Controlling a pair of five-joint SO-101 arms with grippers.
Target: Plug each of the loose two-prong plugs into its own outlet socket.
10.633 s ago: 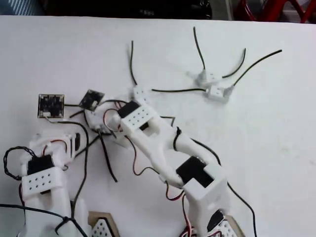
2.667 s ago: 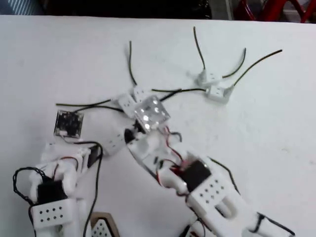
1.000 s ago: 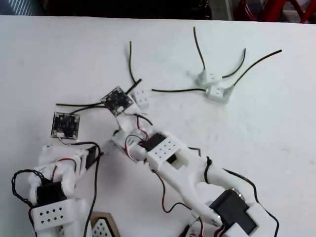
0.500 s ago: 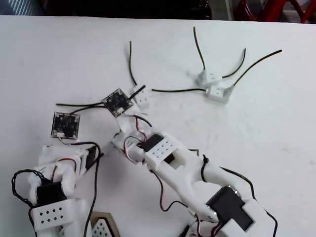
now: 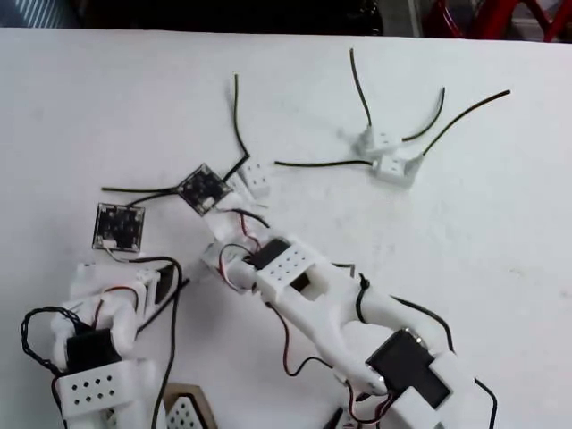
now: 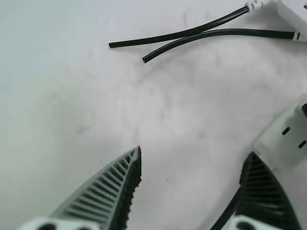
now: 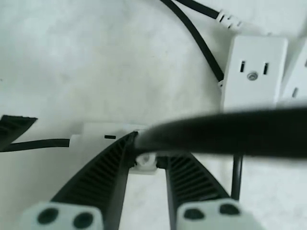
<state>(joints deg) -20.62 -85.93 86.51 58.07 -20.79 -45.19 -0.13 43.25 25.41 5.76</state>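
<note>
My right gripper (image 7: 146, 149) is shut on a white two-prong plug (image 7: 106, 135), whose black cord runs off to one side. A thick black cable (image 7: 225, 132) crosses close in front of the fingers. Just beyond stands a white outlet socket (image 7: 254, 72) with its slots facing the camera, and a second white block touches it. In the high view the right arm's wrist board (image 5: 201, 189) hangs beside that socket block (image 5: 255, 177). My left gripper (image 6: 194, 154) is open over bare table, with a white slotted block (image 6: 288, 139) next to one finger and two loose cord ends (image 6: 144, 43) ahead.
Two more white socket blocks (image 5: 386, 156) with black cords lie at the back right. The left arm (image 5: 94, 340) sits at the front left, its wrist board (image 5: 119, 226) above it. Cords fan out over the white table (image 5: 500, 268); open room lies to the right.
The right arm's wrist has shifted slightly left and toward the front with the plug, dragging its cord along. The left arm has not moved.
</note>
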